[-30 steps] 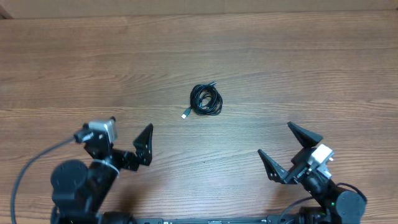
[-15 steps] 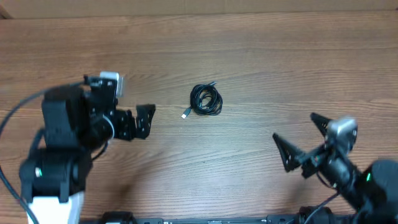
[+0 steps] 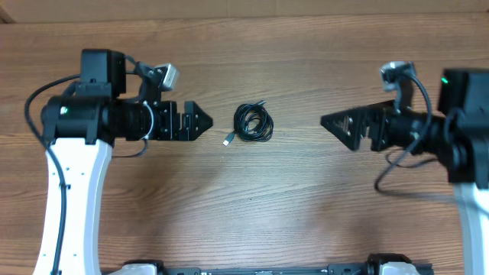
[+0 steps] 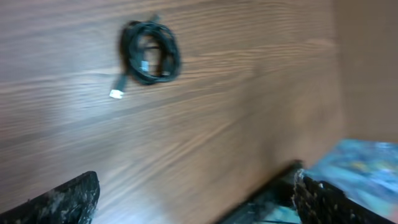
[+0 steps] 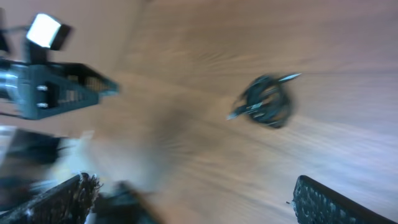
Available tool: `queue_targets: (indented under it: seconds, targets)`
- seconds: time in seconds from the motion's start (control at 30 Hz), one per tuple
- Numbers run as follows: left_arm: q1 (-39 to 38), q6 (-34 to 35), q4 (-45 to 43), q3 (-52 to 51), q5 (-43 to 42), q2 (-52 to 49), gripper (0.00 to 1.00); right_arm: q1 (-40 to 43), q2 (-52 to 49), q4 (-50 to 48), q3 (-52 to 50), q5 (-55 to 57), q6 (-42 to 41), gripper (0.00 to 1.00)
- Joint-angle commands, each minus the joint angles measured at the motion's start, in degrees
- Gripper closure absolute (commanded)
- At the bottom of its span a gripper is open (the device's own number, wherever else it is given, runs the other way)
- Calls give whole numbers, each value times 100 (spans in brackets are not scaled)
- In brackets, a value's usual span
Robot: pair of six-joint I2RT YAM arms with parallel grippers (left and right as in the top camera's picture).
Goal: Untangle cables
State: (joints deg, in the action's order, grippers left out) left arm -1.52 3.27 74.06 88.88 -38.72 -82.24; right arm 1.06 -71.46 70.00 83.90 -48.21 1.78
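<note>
Cables: small black bundle of thin cords with silvery plug is lying mid-surface on the brown wooden table, away from all edges | Claws: black left gripper and black right gripper are hovering either side of it, jaws apart, empty | Progress: untangling is not begun; every cord is waiting to be separated.

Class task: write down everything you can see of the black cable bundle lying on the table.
The cables form one small, tight coil of thin, glossy black cord, its loops overlapping in a tangle. A short strand leads out at the lower left to a small silvery plug; another thin end pokes out at the upper right. The bundle lies flat near the middle of the wooden table, and only the table touches it.
</note>
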Motion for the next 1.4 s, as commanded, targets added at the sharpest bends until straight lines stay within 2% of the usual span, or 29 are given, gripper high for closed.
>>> queue_targets:
  seconds: [0.0,0.17,0.3,0.5,0.6,0.83,1.07,1.37]
  targets:
    - [-46,317,-55,157,-627,-258,0,-87,-494,-50,129,-927,-328,0]
    - [-367,446,-181,168,-258,-660,0,-549,-1266,-92,129,13,-675,0]
    - [-726,1113,-229,407,1029,-940,0,-1036,-1786,-332,129,1405,-1502,0]
    - [-1209,1766,-365,785,2417,-1547,0,-1685,-2570,-719,129,2411,-1827,0]
    - [-1305,1954,-595,780,2474,-1893,0,-1845,-2988,-935,129,2621,-2144,0]
    - [-1351,1947,-577,780,2358,-2789,0,-2004,-3574,-1978,129,2503,-2153,1]
    - [-1351,1641,-608,780,2085,-3379,0,-2105,-3707,-2848,125,2988,-2135,18]
    - [-1351,1650,-925,763,2173,-3552,0,-2175,-4452,-3233,125,2964,-2306,25]
